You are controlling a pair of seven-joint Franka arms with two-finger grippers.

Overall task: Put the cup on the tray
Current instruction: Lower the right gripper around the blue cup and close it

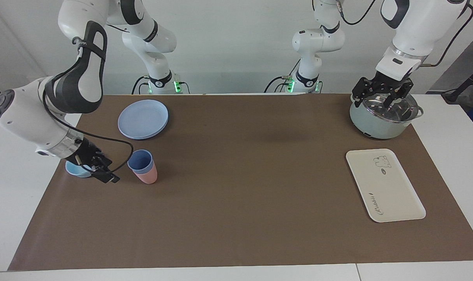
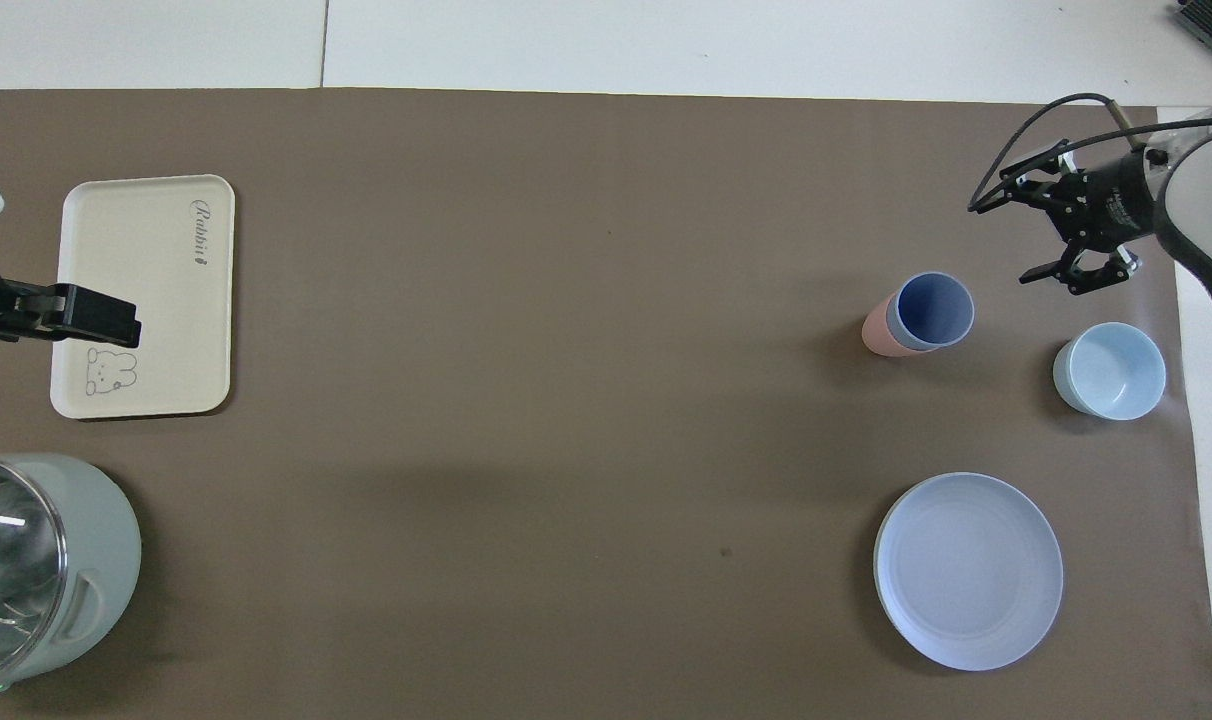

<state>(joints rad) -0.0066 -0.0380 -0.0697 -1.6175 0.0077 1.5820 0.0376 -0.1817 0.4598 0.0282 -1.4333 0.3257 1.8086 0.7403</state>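
Note:
The periwinkle-blue cup (image 1: 140, 160) (image 2: 932, 309) stands upright, nested inside a pink cup (image 1: 147, 176) (image 2: 875, 336), toward the right arm's end of the brown mat. My right gripper (image 1: 105, 174) (image 2: 1018, 233) hangs low over the mat between the stacked cups and the light-blue bowl, open, holding nothing and clear of the cup. The cream tray (image 1: 384, 184) (image 2: 146, 295) lies flat and bare toward the left arm's end. My left gripper (image 1: 382, 95) (image 2: 86, 318) waits open above the tray, nothing in it.
A light-blue bowl (image 1: 74, 170) (image 2: 1110, 370) sits beside the cups, partly hidden by my right gripper in the facing view. A round blue plate (image 1: 143, 118) (image 2: 968, 570) lies nearer the robots. A pale-green pot with a glass lid (image 1: 383, 117) (image 2: 36, 570) stands near the left arm's base.

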